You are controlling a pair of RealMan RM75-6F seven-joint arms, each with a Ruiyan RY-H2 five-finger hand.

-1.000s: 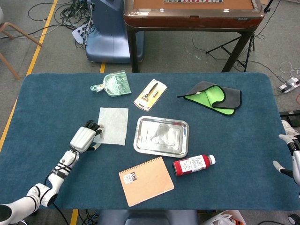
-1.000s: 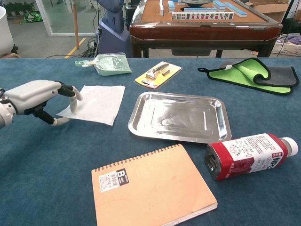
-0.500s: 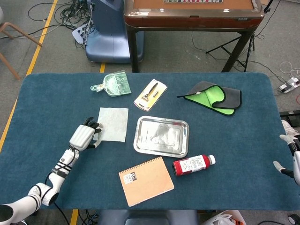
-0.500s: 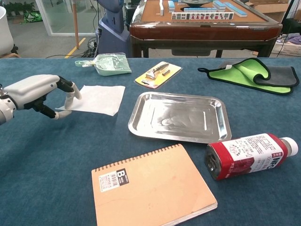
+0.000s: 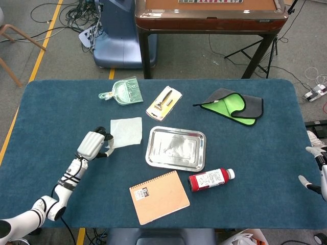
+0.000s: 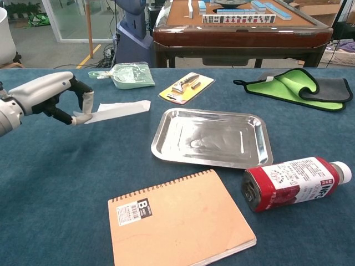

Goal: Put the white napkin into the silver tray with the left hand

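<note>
One napkin (image 6: 119, 110), pinched by its near corner between thumb and fingertip of left hand (image 6: 52, 100), lifted off table (image 6: 66, 183) and hanging level, ready for carrying right to one tray (image 6: 211, 137). Right hand (image 5: 318, 171) barely visible at table edge; open or closed, cannot tell. Also one notebook (image 6: 180, 219), one bottle (image 6: 294, 183).
</note>
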